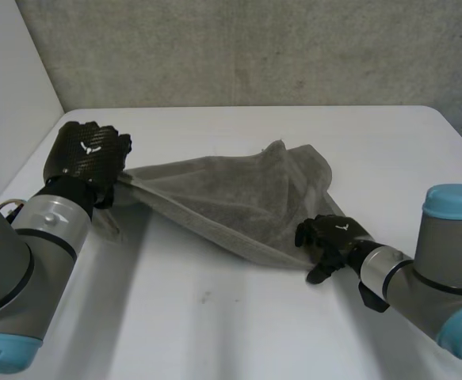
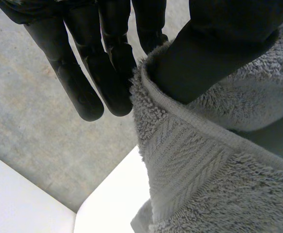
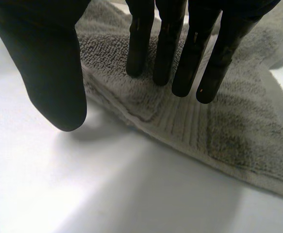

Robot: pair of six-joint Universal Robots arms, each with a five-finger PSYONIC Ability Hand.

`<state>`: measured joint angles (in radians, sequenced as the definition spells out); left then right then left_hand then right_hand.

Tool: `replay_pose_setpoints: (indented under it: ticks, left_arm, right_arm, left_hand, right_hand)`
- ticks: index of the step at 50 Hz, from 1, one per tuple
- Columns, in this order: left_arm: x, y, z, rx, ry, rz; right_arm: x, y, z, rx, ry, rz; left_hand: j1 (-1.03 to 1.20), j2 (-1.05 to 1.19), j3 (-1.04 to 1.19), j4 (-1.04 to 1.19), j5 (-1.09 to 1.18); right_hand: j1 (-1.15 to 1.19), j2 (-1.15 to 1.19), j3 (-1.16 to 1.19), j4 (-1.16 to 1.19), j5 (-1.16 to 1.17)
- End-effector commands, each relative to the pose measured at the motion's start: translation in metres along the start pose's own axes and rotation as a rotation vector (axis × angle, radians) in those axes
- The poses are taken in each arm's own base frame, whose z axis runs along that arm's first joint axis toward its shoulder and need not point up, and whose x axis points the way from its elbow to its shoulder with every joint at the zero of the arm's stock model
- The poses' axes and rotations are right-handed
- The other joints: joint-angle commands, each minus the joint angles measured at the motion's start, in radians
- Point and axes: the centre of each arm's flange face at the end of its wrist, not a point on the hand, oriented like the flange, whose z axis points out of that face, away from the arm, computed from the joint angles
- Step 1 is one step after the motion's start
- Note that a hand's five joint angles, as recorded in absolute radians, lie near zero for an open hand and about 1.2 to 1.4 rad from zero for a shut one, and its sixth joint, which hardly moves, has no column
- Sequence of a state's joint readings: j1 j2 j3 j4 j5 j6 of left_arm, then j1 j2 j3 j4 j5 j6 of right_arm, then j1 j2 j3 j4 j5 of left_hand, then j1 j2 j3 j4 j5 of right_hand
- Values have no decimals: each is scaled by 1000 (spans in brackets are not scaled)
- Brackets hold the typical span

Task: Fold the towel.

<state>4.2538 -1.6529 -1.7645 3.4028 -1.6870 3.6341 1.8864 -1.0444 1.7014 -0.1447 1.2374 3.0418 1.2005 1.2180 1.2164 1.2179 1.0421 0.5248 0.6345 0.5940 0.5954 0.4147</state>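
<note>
A grey towel (image 1: pixel 238 198) lies crumpled across the middle of the white table (image 1: pixel 215 324). Its left corner is lifted and pulled taut by my left hand (image 1: pixel 88 154). In the left wrist view the thumb (image 2: pixel 209 53) pinches the towel's hemmed edge (image 2: pixel 180 145) against the fingers (image 2: pixel 107 73). My right hand (image 1: pixel 334 236) rests at the towel's near right corner. There its fingers (image 3: pixel 180 53) stand straight over the towel (image 3: pixel 238 121), fingertips at the corner's woven band. The thumb (image 3: pixel 49 73) is spread apart above the bare table (image 3: pixel 107 194). Nothing is held in it.
A concrete wall (image 1: pixel 254 47) runs behind the table's far edge, and a white panel (image 1: pixel 9 87) stands at the left. Bare tabletop stretches in front of the towel and to its far right.
</note>
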Motion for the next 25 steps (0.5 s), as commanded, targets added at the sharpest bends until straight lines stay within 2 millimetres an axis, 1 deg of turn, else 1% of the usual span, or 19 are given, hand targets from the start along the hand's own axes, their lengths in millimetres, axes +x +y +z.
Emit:
replay_pose_setpoints:
  ticks: [1,2,3,4,5,8,10,11,13,14,16,17,18,19,20,21,22,24,25]
  left_arm:
    - [-3,-9,2,12,-3,-49]
    - [-4,-9,2,8,-3,-59]
    - [-4,-9,2,8,-3,-59]
    - [-4,-9,3,6,-3,-70]
    - [-5,-8,3,5,-6,-79]
    - [-6,-8,3,2,-8,-88]
    - [-7,-6,3,-5,-12,-92]
    - [-7,-6,3,-5,-12,-92]
    - [-9,-1,3,-22,-17,-91]
    - [-9,-1,3,-22,-17,-91]
    - [-10,5,1,-56,-11,-87]
    - [-10,5,1,-57,-11,-87]
    - [-8,8,-1,-76,-1,-83]
    - [-8,8,-1,-76,-1,-83]
    - [-7,11,-3,-96,9,-81]
    - [-6,14,-6,-120,20,-78]
    - [-6,14,-6,-120,20,-78]
    - [-2,22,-13,-179,51,-70]
    - [-2,22,-13,-180,51,-70]
  right_arm:
    - [6,2,13,25,47,-16]
    - [10,-2,15,54,77,-25]
    - [10,-2,15,55,77,-25]
    - [16,-6,17,91,116,-35]
    - [23,-11,18,132,164,-42]
    - [26,-16,18,169,197,-49]
    - [28,-33,10,245,233,-79]
    - [28,-33,10,246,234,-79]
    - [28,-54,-5,324,247,-103]
    - [28,-54,-5,324,247,-103]
    - [38,-78,-21,387,283,-117]
    - [38,-78,-21,387,283,-117]
    - [38,-92,-32,425,297,-144]
    - [38,-92,-32,426,297,-145]
    - [37,-106,-45,452,306,-185]
    - [32,-116,-60,456,300,-233]
    - [32,-116,-60,456,300,-234]
    - [26,-127,-84,428,294,-329]
    - [26,-127,-84,427,294,-330]
  left_hand:
    - [196,178,180,178,180]
    - [196,178,180,178,180]
    - [196,178,180,178,180]
    - [196,178,180,178,180]
    - [196,178,180,178,180]
    - [196,178,180,178,180]
    - [196,178,180,178,180]
    - [196,178,180,178,180]
    - [196,178,180,178,180]
    - [196,178,180,178,180]
    - [196,178,180,178,180]
    - [196,178,180,178,180]
    - [196,178,180,178,180]
    - [196,178,180,178,180]
    - [196,178,180,178,180]
    - [196,178,180,178,180]
    - [196,178,180,178,180]
    - [196,178,180,178,180]
    - [196,178,180,178,180]
  right_hand:
    - [331,221,262,261,267]
    - [513,403,443,442,448]
    - [514,405,445,444,450]
    - [825,716,756,755,761]
    - [871,761,802,800,807]
    - [871,762,802,801,807]
    - [871,762,802,801,807]
    - [871,762,802,801,807]
    - [871,762,802,801,807]
    - [871,762,802,801,807]
    - [871,762,802,801,807]
    - [871,762,802,801,807]
    - [871,762,802,801,807]
    - [871,762,802,801,807]
    - [871,762,802,801,807]
    - [871,762,802,801,807]
    - [871,762,802,801,807]
    - [871,762,802,801,807]
    - [871,762,802,801,807]
